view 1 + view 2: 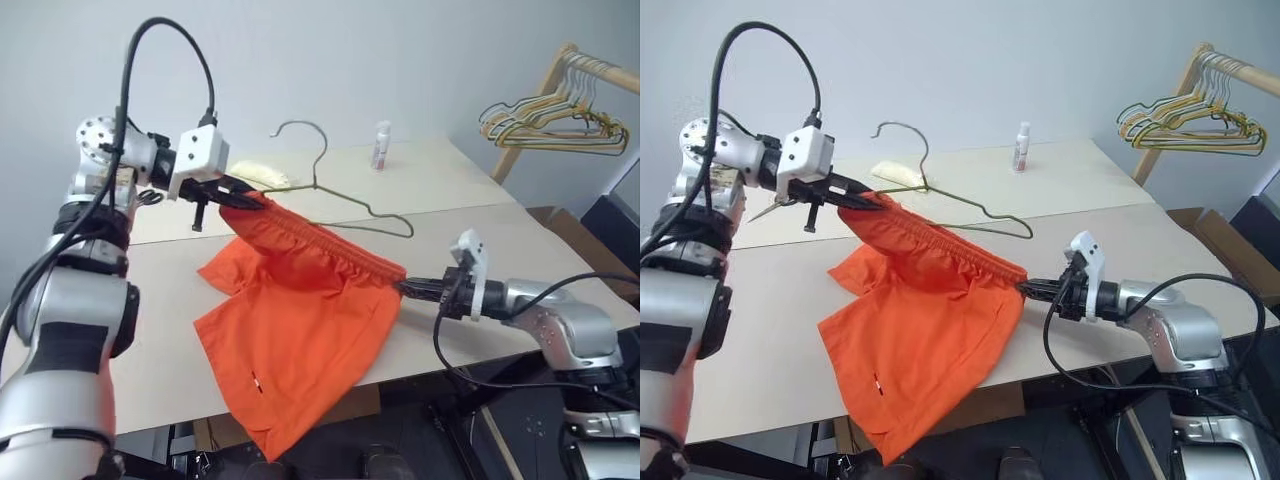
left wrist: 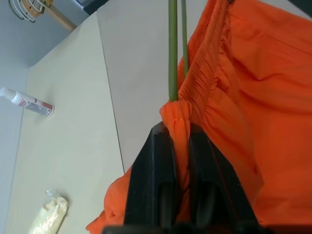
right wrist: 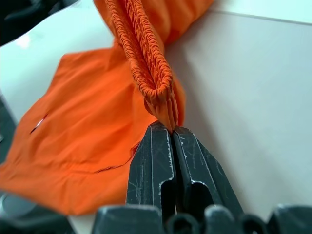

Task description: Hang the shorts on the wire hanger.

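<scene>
The orange shorts (image 1: 300, 320) hang stretched by the gathered waistband between my two grippers. The legs drape over the table's front edge. My left gripper (image 1: 235, 200) is raised above the table and shut on one bunched end of the waistband (image 2: 176, 117). The wire hanger (image 2: 172, 48) comes out of that bunch. Its hook (image 1: 300, 124) stands up behind the shorts and its far corner (image 1: 408, 228) reaches toward the right. My right gripper (image 3: 170, 129) is lower, near the table top, and shut on the other end of the waistband (image 1: 400, 285).
At the back of the beige table (image 1: 450, 180) stand a small white bottle (image 1: 381, 145) and a pale yellow packet (image 1: 262, 175). A wooden rack with several bunched hangers (image 1: 555, 120) stands at the far right, with a cardboard box (image 1: 575, 235) below it.
</scene>
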Controlling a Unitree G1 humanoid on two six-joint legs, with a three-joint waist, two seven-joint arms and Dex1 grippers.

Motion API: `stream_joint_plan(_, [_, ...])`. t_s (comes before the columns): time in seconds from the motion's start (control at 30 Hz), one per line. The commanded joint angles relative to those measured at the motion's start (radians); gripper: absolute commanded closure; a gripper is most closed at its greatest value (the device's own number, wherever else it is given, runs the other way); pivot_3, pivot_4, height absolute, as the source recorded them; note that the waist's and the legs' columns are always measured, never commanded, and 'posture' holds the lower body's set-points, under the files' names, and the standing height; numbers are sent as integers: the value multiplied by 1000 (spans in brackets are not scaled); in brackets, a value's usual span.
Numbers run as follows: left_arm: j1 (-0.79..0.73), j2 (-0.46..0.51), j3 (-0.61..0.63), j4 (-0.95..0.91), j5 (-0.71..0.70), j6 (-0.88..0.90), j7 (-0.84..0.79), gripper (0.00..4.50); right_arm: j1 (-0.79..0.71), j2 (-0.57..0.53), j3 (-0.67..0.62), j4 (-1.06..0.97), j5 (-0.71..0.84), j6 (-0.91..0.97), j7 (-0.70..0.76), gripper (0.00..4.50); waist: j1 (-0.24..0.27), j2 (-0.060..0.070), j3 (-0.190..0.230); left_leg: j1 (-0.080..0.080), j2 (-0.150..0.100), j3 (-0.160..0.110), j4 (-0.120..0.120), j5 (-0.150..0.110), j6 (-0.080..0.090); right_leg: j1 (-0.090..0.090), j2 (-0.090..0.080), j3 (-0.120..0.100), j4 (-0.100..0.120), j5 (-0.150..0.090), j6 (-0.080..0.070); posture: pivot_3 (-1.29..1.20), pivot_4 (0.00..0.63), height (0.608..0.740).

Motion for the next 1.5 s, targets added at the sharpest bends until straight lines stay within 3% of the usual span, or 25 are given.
stream_joint_plan(0.03, [28, 98, -22, -99, -116, 40, -4, 4500, -43, -67, 15, 65, -48, -48, 80, 4422, 6, 0, 0, 0, 0, 0, 0, 0, 0, 0, 0, 0, 0, 0, 0, 106, 0, 740])
stream_joint_plan(0.33, [172, 216, -40, -275, -177, 72, -4, 4500, -196, -98, 81, 254, -134, -154, 193, 4422, 38, 0, 0, 0, -1, 0, 1, 0, 0, 0, 0, -1, 0, 0, 0, 147, 0, 740])
stream_joint_plan(0.53, [195, 178, 54, -254, -92, 97, 3, 4500, -206, -124, 100, 265, -171, -223, 264, 4422, 63, 0, 0, 0, -2, 0, 2, 0, -1, 0, 0, -2, -1, 0, 0, 158, 0, 740])
stream_joint_plan(0.73, [206, 114, 156, -250, -94, 153, 11, 4500, -181, -116, 95, 269, -201, -262, 235, 4422, 67, 0, 0, 0, -3, 0, 2, 2, -4, 1, 0, -2, -1, 0, 0, 144, 0, 740])
stream_joint_plan(1.13, [198, 87, 156, -188, 66, 94, 4, 4500, -145, -142, 46, 211, -185, -261, 215, 4422, 59, 0, 0, 0, -3, 0, 2, 2, -4, 1, 0, -2, -1, 0, 0, 115, 0, 740])
stream_joint_plan(1.5, [190, 35, 175, -119, 169, 39, 57, 4500, -207, -170, 52, 193, -187, -249, 237, 4422, 56, 0, 0, 0, -3, 0, 2, 1, -1, 1, 0, -2, -1, 0, 0, 109, 0, 740])
